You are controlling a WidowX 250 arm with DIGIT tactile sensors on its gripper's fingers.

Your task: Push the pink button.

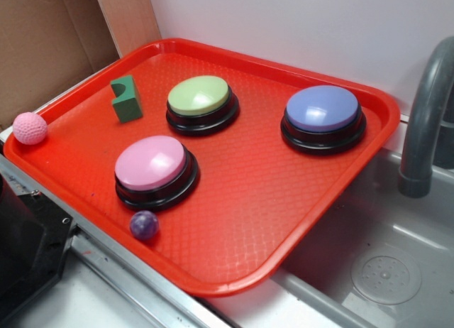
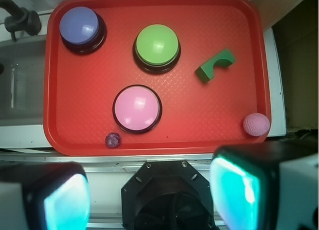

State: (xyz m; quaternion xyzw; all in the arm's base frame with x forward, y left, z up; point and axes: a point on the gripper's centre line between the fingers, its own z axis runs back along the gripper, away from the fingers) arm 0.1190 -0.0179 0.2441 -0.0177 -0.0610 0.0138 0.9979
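Observation:
The pink button (image 1: 151,163) has a glossy pale-pink dome on a black round base. It sits on the red tray (image 1: 248,200), front left. In the wrist view the pink button (image 2: 136,108) lies below the middle of the tray (image 2: 79,110). My gripper (image 2: 149,197) is open and empty. Its two fingers, with teal pads (image 2: 234,195), frame the bottom of the wrist view, high above the robot base and short of the tray's near edge. The gripper does not show in the exterior view.
A green button (image 1: 199,97) and a blue button (image 1: 323,109) sit further back on the tray. A green arch block (image 1: 126,99), a small purple marble (image 1: 143,224) and a pink textured ball (image 1: 30,128) lie near the tray's edges. A sink (image 1: 383,271) with a grey faucet (image 1: 425,115) is at right.

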